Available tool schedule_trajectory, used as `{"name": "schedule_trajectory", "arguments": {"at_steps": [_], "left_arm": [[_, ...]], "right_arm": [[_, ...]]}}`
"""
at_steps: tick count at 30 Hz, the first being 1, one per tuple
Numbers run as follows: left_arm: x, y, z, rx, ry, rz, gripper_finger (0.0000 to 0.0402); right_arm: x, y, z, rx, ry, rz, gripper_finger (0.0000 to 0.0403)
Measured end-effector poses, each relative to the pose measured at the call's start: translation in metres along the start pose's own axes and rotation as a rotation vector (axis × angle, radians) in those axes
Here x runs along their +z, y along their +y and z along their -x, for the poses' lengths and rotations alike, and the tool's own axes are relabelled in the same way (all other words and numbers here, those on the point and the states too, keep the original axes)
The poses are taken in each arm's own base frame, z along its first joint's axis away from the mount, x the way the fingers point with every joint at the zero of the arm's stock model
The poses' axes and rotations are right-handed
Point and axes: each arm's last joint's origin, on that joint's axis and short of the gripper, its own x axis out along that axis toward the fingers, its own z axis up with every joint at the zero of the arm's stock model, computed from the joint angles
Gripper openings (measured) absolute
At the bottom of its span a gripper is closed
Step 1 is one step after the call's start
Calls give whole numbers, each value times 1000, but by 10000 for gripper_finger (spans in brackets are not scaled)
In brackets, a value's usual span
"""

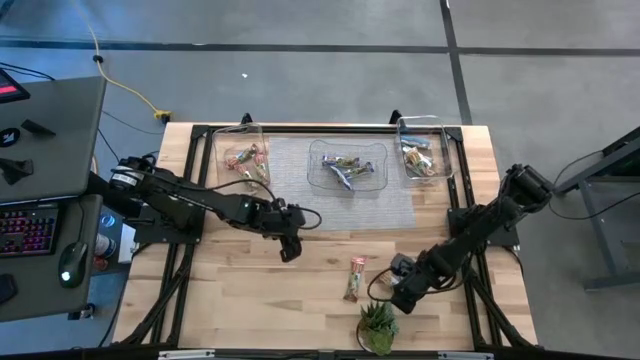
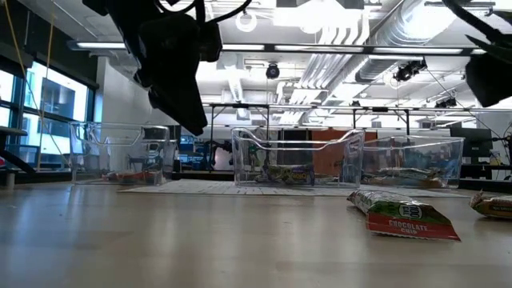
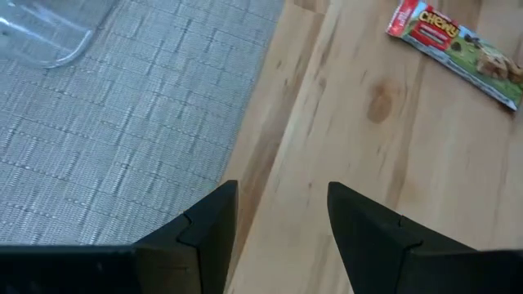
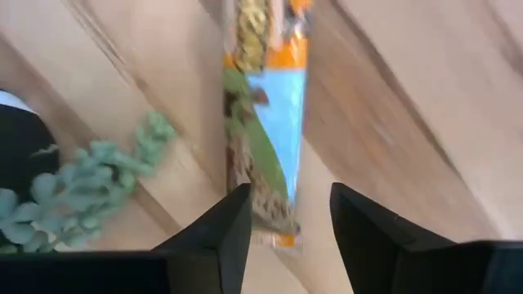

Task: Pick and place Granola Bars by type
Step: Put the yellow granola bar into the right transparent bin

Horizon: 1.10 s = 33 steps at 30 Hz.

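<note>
A green-and-red granola bar (image 1: 354,279) lies flat on the wood near the table's front; it also shows in the low view (image 2: 404,217) and the left wrist view (image 3: 458,37). A tan-orange and blue bar (image 4: 270,122) lies just right of it (image 2: 492,206). My right gripper (image 4: 290,216) is open, low over this bar, with its fingers on either side of the bar's near end (image 1: 392,292). My left gripper (image 1: 291,250) is open and hangs above bare wood (image 3: 282,212) beside the grey mat. More bars lie sorted in three clear bins.
Three clear bins stand along the far edge: left, middle (on a grey mat (image 1: 300,190)), right (image 1: 423,150). A small green potted plant (image 1: 377,326) stands at the near edge, close to my right gripper (image 4: 82,188). Bare wood lies front left.
</note>
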Motion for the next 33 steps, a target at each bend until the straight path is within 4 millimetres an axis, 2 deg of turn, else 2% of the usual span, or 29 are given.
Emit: {"name": "schedule_trajectory", "arguments": {"at_steps": [7,15,22,29,33], "left_arm": [[-1,-2,0,-46,28,-3,184],[-1,-2,0,-51,31,-3,184],[-2,-2,0,-53,32,-3,184],[-1,-2,0,-53,32,-3,184],[-1,-2,0,-54,32,-6,184]], "right_arm": [[4,13,1,123,-83,167,170],[5,2,0,-10,-167,225,194],[9,7,-4,-16,-279,319,178],[17,13,-32,-34,-229,348,162],[19,9,-33,-60,-223,346,140]]}}
